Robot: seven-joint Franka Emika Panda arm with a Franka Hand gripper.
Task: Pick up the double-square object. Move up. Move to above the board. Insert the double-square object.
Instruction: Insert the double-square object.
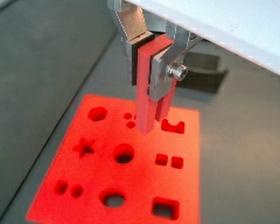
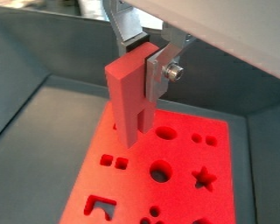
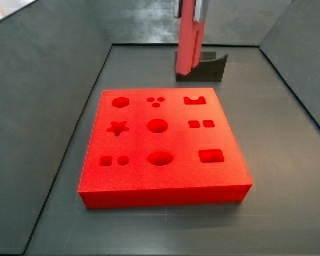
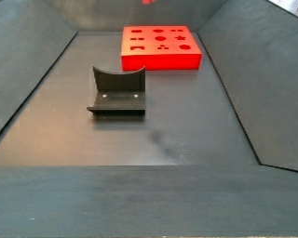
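My gripper is shut on the double-square object, a slim red block that hangs upright between the silver fingers. It also shows in a wrist view. In a side view the block hangs high above the far edge of the board, clear of it; the gripper itself is cut off at the frame's top there. The board is a flat red slab with star, circle, square and other recesses. It also shows in a wrist view and a side view.
The dark fixture stands on the grey floor away from the board; it also shows behind the board in a side view and in a wrist view. Sloping grey walls enclose the floor on all sides.
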